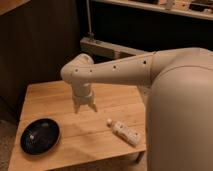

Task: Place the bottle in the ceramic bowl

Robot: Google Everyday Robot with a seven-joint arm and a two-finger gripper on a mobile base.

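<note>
The bottle (125,133) lies on its side on the wooden table (50,100), close to the front edge on the right. It is small and white, and its little round cap (109,121) points back and to the left. The bowl (47,141) sits at the front left of the table, well apart from the bottle. It is round, black and shiny, with 1 pale spot in it. The gripper (84,108) hangs over the middle of the table, pointing down, between the bowl and the bottle but farther back. Its 2 fingers are spread apart and hold nothing. The robot's pale arm (120,69) reaches in from the right.
</note>
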